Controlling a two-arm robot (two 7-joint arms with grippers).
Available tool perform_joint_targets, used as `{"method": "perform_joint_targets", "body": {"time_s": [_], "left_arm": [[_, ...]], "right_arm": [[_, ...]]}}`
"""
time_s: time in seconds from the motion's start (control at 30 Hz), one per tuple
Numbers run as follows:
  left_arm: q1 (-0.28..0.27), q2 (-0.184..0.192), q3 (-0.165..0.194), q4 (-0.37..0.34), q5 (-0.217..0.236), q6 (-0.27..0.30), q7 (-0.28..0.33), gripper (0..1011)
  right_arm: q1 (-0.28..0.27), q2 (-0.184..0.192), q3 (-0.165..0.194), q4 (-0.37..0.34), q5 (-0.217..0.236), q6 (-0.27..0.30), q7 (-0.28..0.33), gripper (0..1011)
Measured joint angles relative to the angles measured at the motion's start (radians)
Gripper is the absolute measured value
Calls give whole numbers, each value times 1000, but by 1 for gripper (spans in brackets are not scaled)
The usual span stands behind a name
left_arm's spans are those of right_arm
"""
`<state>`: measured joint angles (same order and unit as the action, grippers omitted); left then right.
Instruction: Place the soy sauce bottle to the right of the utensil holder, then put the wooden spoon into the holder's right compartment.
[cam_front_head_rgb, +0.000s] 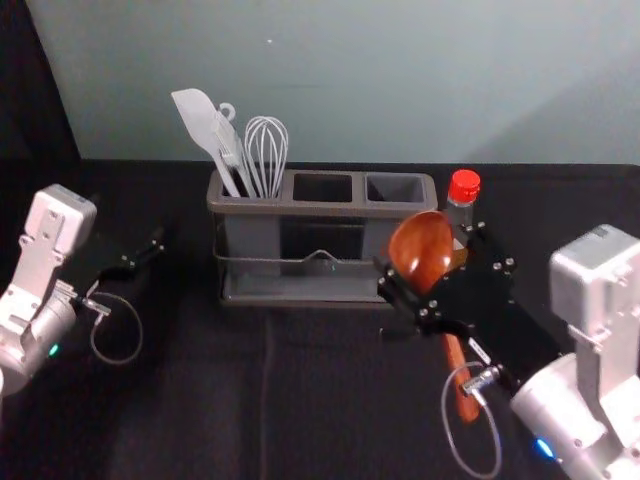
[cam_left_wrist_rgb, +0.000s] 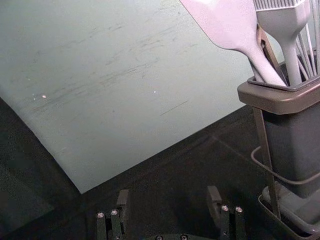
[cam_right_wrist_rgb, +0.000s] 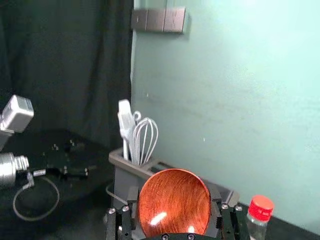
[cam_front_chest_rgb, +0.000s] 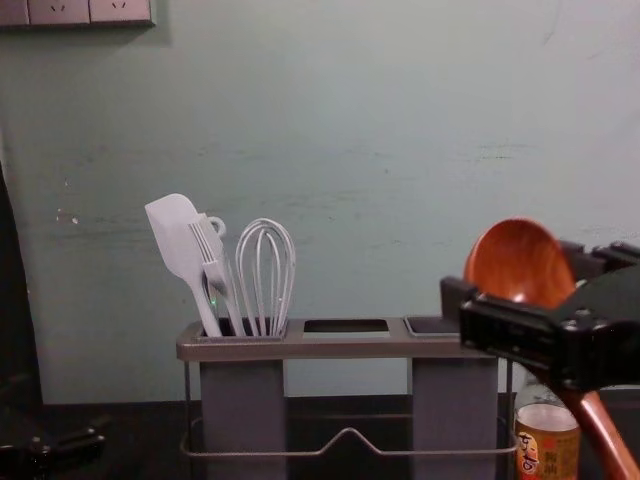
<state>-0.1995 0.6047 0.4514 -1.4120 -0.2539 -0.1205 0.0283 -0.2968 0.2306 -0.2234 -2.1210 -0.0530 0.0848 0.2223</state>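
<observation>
**Wooden spoon aloft beside the utensil holder**

Wooden and bowl-up, the spoon (cam_front_head_rgb: 419, 245) was clamped in the jaws of the right gripper (cam_front_head_rgb: 430, 262), near and right of the utensil holder (cam_front_head_rgb: 320, 208). The soy sauce bottle (cam_front_chest_rgb: 546, 440) stood just right of the holder, so the second step, insertion, was judged in hand. The next move called for carrying the spoon left and farther over the right compartment (cam_front_head_rgb: 396, 188), bringing the slanted handle upright and lowering it handle first. The left gripper (cam_left_wrist_rgb: 167, 197) was parked left of the holder, jaws apart. Spoon and right arm partly hid the bottle, whose base was cut off in the chest view; the exact contact between jaws and spoon could not be made out.
</observation>
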Motion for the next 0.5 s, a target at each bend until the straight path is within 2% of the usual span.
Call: {"method": "perform_joint_targets", "body": {"time_s": [0.03,0.13,0.5], "left_arm": [[0,0,0,0,0,0,0,1000],[0,0,0,0,0,0,0,1000],[0,0,0,0,0,0,0,1000]], "right_arm": [[-6,4,6,7,13,-34,0,837],[-12,10,11,17,32,-72,1,837],[-8,7,8,15,25,-54,4,838]]}}
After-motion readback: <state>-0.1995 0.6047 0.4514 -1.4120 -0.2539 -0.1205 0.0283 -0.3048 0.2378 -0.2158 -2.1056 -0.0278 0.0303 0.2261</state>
